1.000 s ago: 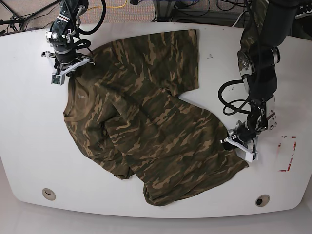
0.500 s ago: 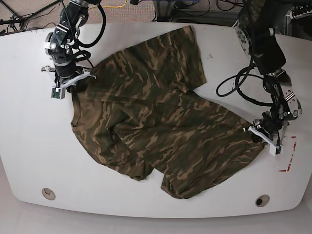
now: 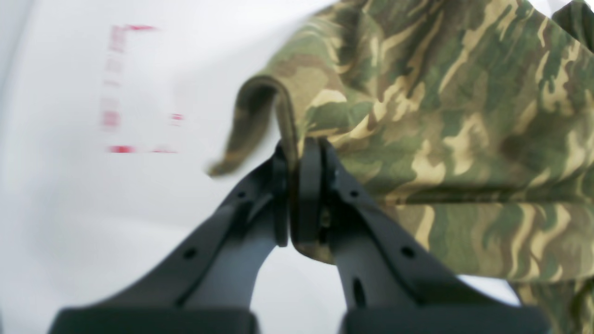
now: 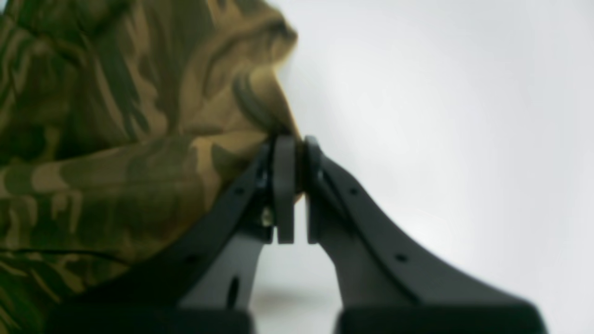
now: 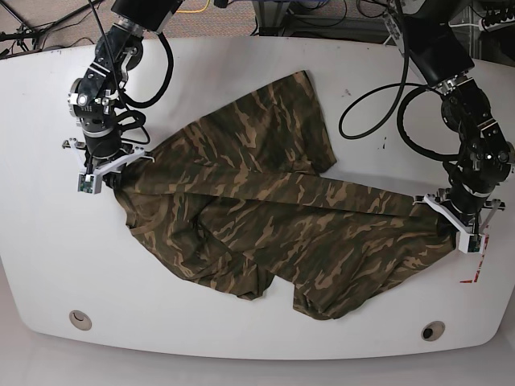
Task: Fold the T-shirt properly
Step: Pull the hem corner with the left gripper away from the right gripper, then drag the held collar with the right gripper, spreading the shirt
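Note:
The camouflage T-shirt (image 5: 273, 217) is stretched across the white table between both arms, one sleeve lying up toward the back (image 5: 298, 112). My left gripper (image 5: 451, 221) at the right of the base view is shut on the shirt's right edge; the left wrist view shows its fingers (image 3: 297, 195) pinching a cloth fold (image 3: 417, 116). My right gripper (image 5: 109, 173) at the left of the base view is shut on the shirt's left edge; the right wrist view shows its fingers (image 4: 292, 185) clamping the cloth (image 4: 116, 139).
The white table (image 5: 241, 338) has two round holes near its front edge (image 5: 80, 319) (image 5: 433, 330). A red corner mark (image 5: 476, 265) lies just right of my left gripper and shows blurred in the left wrist view (image 3: 120, 93). Cables hang behind the table.
Both grippers have moved further apart, the right one also toward the front, with the shirt edges in them. The shirt has been pulled from a loose spread into a taut band across the table.

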`<state>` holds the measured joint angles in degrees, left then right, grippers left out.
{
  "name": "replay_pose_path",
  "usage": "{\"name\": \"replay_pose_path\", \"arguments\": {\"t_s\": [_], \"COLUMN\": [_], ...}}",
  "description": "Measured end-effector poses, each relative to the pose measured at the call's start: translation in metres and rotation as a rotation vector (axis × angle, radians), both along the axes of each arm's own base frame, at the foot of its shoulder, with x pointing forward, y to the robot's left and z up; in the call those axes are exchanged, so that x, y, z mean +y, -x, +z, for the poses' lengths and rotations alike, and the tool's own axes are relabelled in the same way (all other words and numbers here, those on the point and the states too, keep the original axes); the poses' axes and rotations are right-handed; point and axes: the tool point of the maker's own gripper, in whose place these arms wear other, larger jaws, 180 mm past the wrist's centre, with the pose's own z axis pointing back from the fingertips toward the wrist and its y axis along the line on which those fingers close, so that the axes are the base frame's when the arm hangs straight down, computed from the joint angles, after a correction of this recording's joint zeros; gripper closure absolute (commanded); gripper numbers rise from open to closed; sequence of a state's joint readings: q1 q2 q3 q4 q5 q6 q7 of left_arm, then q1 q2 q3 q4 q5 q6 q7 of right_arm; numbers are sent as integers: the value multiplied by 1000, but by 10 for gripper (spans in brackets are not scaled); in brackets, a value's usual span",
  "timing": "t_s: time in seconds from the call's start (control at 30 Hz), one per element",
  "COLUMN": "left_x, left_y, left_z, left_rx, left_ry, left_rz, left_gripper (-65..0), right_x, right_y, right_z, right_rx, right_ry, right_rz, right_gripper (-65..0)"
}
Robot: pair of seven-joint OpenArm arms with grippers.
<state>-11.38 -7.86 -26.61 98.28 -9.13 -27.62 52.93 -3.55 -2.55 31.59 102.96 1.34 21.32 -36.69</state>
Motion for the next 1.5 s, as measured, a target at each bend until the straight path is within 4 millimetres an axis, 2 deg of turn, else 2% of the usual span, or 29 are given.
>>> {"name": "replay_pose_path", "arguments": {"t_s": [0.1,0.23,0.37,0.6,0.7,0.73,0.77,0.83,0.9,0.97,1.03,1.27,1.5], "left_x": [-3,-9,-10,-8,-5,-3,1,5,8,9,9,9,10], "left_y": [4,10,20,38,43,45,47,51,55,59,62,67,70], "left_z": [16,19,6,-17,-21,-22,-23,-25,-29,-33,-36,-41,-43], "left_rx": [-43,-51,-14,53,65,69,68,78,89,102,115,131,135], "left_ry": [-37,-68,-73,-74,-71,-69,-66,-69,-74,-76,-76,-76,-76], "left_rz": [-19,-58,-66,-62,-53,-49,-37,-25,-19,-17,-18,-17,-17], "left_gripper": [0,0,0,0,0,0,0,0,0,0,0,0,0], "right_x": [1,1,2,8,9,10,10,13,14,18,24,49,60], "right_y": [-9,-16,-12,12,22,24,27,29,32,36,38,52,81], "right_z": [7,2,-11,-41,-53,-56,-57,-59,-57,-52,-44,-30,-38], "right_rx": [-8,16,58,140,179,189,193,195,185,164,128,33,50], "right_ry": [-2,-17,-31,-64,-75,-75,-76,-88,-94,-113,-150,-319,-480], "right_rz": [5,2,3,3,2,1,0,0,-8,-7,7,94,101], "right_gripper": [0,0,0,-10,-90,-173,-201,-357,-471,-547,-564,-555,-555]}}
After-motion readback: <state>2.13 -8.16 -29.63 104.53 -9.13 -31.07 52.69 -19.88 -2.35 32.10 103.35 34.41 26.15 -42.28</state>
